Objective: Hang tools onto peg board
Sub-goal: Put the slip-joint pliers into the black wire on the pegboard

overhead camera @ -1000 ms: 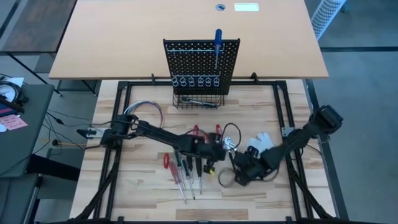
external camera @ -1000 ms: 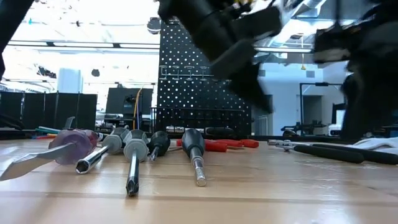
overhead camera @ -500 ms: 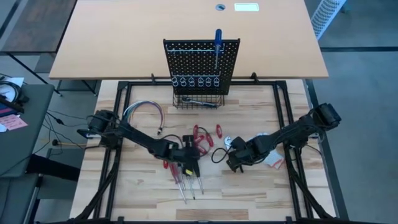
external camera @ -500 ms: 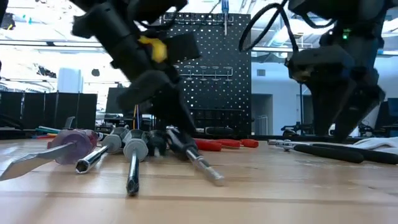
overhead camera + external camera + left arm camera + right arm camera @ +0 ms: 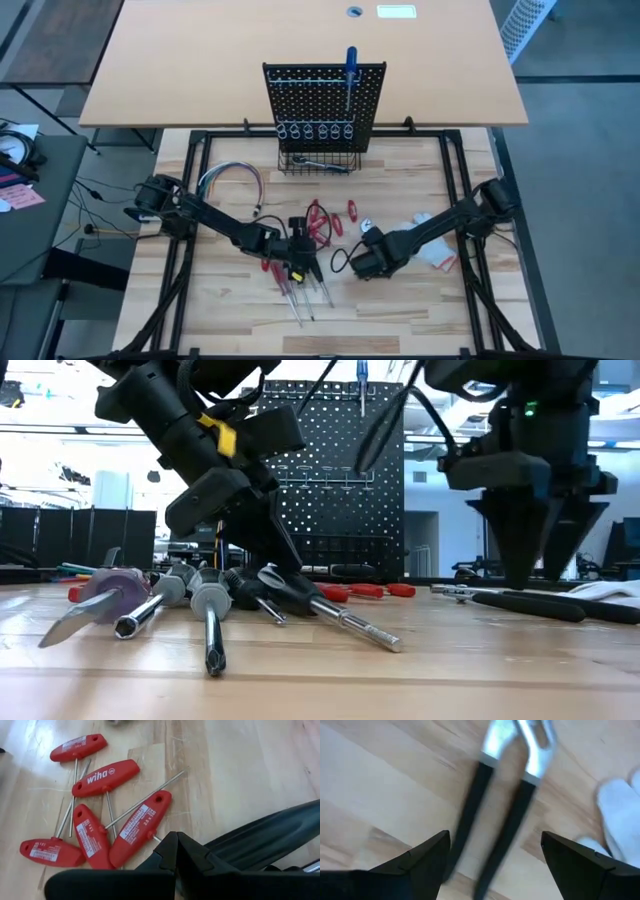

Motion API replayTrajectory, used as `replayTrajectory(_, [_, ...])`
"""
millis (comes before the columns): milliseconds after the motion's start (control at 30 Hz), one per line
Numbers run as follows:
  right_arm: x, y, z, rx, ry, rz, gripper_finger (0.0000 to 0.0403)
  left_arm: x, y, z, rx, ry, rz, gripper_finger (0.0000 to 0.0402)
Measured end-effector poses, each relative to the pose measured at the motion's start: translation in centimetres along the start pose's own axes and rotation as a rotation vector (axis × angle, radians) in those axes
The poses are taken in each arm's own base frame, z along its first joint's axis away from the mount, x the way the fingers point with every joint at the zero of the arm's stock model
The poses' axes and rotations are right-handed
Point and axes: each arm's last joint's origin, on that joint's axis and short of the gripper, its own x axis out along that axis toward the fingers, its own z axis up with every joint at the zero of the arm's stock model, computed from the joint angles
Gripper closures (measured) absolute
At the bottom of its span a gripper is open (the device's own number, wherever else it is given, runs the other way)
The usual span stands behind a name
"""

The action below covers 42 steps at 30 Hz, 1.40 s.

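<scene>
Right gripper [image 5: 492, 865] fingers wide over black-handled pliers [image 5: 502, 815] mid-tabletop; should center both handles before closing. Left gripper [image 5: 300, 262] fingers shut among screwdrivers [image 5: 297, 285].

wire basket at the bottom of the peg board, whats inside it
In the high view, the wire basket at the foot of the peg board holds one silver metal tool lying across it. The mesh hides which kind it is, and anything beneath it.
</scene>
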Motion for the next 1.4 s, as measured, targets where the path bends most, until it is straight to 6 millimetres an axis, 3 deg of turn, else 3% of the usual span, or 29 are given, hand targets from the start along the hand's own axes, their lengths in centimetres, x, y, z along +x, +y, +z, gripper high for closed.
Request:
replayTrajectory(233, [1.8,0.9,-0.2,-0.017,0.02,-0.048,0.0081,0.0,0.0,0.0,-0.002,-0.001,0.0,0.0401])
replayTrajectory(400, [2.4,0.9,-0.2,-0.12,0.046,-0.054,0.0093,0.0,0.0,0.0,-0.004,0.002,0.0,0.0401])
replayTrajectory(733, [4.2,-1.8,-0.9,-0.171,0.062,0.084,0.0208,0.0,-0.1,-0.1,-0.015,0.006,-0.001,0.0401])
replayTrajectory(900, [3.2,-2.5,-1.0,-0.232,0.007,0.096,0.0222,-0.8,0.0,0.1,-0.005,0.009,0.05,0.0401])
replayTrajectory(1233, [-0.8,-4.3,0.4,-0.321,-0.2,0.01,0.0242,-6.7,-0.2,0.2,-0.052,0.009,0.302,0.0401])
replayTrajectory(1400, [-2.9,-3.7,2.2,-0.405,-0.27,-0.023,0.029,-8.0,-0.7,-0.9,-0.096,-0.015,0.319,0.0401])
